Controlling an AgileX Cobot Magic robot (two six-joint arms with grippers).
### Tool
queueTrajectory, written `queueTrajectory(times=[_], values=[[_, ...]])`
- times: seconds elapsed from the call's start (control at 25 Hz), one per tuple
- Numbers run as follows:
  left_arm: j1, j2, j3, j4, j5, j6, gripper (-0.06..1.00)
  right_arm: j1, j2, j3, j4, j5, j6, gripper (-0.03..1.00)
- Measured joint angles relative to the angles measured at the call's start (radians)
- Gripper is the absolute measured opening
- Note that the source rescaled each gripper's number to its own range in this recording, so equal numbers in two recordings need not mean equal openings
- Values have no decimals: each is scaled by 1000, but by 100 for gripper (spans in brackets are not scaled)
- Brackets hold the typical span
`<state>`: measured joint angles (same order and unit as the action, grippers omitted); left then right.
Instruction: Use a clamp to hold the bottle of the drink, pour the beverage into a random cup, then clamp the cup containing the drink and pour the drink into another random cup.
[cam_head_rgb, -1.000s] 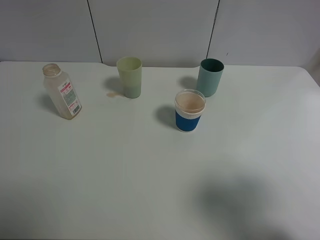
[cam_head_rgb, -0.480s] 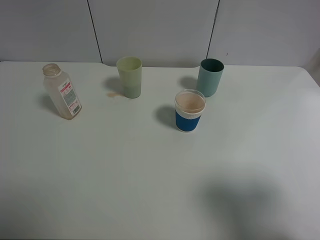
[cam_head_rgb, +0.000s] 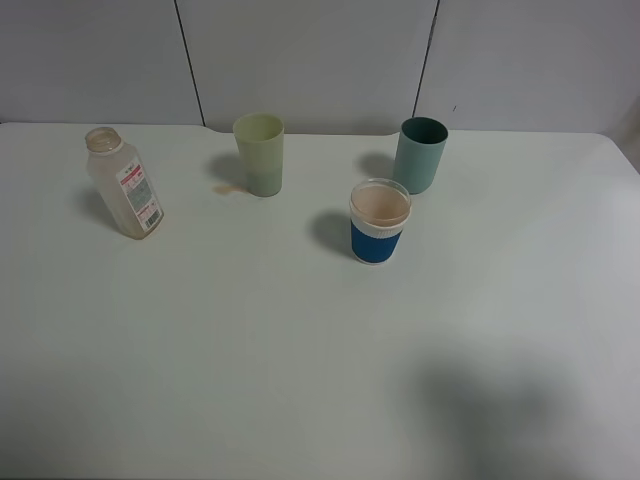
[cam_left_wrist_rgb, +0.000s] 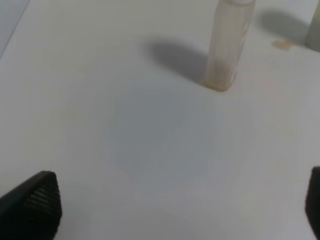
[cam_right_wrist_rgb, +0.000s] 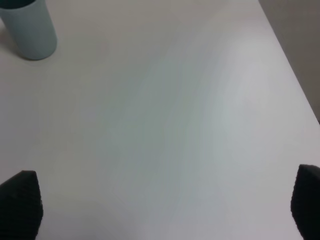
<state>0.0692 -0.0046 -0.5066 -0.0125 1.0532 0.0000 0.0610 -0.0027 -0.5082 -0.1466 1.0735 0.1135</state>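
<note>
Four vessels (cam_head_rgb: 124, 183) seemingly unmoved since before

Bottle (cam_head_rgb: 123, 183) label: red-pink print, too small to read.

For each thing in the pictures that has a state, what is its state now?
bottle: upright, uncapped, only a brownish trace at the bottom.
blue-sleeved cup: upright, tan inside.
yellow-green tumbler: upright; contents not visible.
teal cup: upright; contents not visible.
left gripper: open, holding nothing.
right gripper: open, holding nothing.
</note>
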Motion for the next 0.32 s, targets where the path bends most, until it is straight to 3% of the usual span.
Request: queueTrajectory(times=[0.32], values=[[0, 0, 0, 0, 0, 0, 99, -1, 0, 0, 0, 0, -1, 100]])
